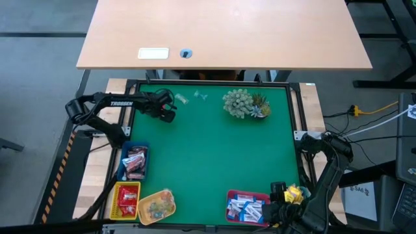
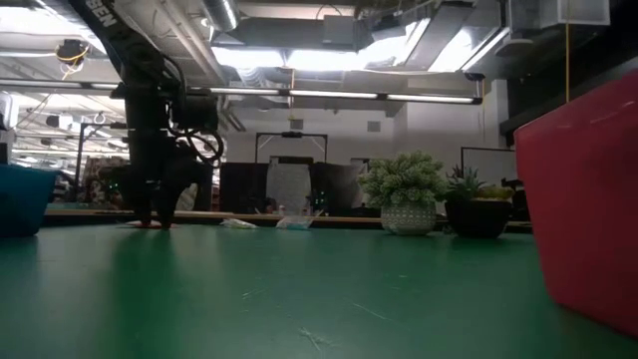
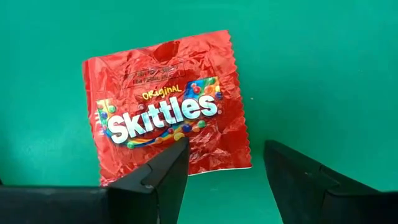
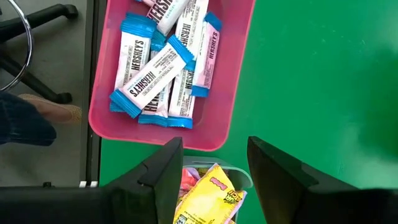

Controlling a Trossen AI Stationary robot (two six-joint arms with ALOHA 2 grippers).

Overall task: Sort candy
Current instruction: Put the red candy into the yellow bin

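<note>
Left wrist view shows the left claw [image 3: 225, 177] half open and empty, poised over a red Skittles packet [image 3: 168, 127] lying flat on the green counter [image 3: 323, 68]; one finger [image 3: 163, 177] overlaps the packet's lower edge, the other sits off it on bare mat. In the high view that claw [image 1: 166, 110] is at the far left of the counter, with two clear-wrapped sweets [image 1: 181, 99] just beside it and the spiky plant [image 1: 244, 103] further along. Judgement: step in hand is picking this packet. Claw looks off-centre, so it should shift until both fingers straddle the packet, then come straight down and close across the short width. A flat foil packet will likely slide or buckle, so press lightly into the mat and pinch a crinkled edge rather than scraping. Yellow tray [image 1: 127, 198] at the near left already holds red packets, so that looks like the drop target; the blue tray [image 1: 133, 160] next to it holds darker ones. Right claw [image 4: 211, 171] waits at the near right, fingers parted with nothing between them, above the pink tray [image 4: 230, 81] of blue-and-white Hershey's bars [image 4: 158, 65], a yellow candy [image 4: 208, 199] just below.
</note>
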